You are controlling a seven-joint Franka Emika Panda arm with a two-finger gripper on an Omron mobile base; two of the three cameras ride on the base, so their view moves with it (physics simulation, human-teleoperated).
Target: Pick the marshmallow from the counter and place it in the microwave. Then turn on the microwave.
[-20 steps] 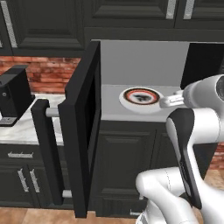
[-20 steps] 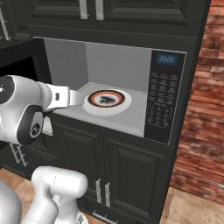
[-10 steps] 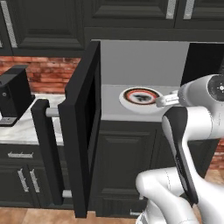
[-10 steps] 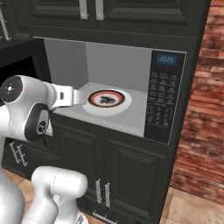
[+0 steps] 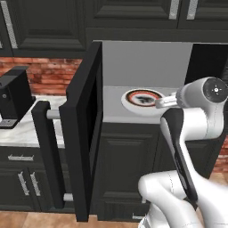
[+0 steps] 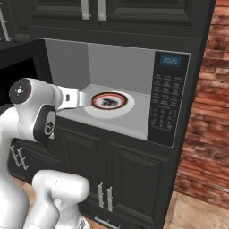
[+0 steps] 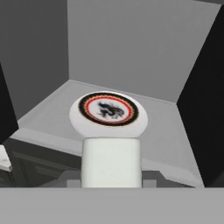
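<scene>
Marshmallow [image 7: 111, 162] held at the open microwave [image 6: 134, 96] mouth

The end effector [image 7: 111, 177] is clamped on the whitish cube, just before the front edge of the microwave's grey floor, short of the red-ringed plate [image 7: 108, 112].

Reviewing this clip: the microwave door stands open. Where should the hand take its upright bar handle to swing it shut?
Grip the dark upright bar handle around mid-length, between its two grey stand-off posts. Probably come from the left, at the outer face of the open black microwave door. The bar stands vertical and clear of the door panel, so fingers closing horizontally across it should fit behind it.
</scene>
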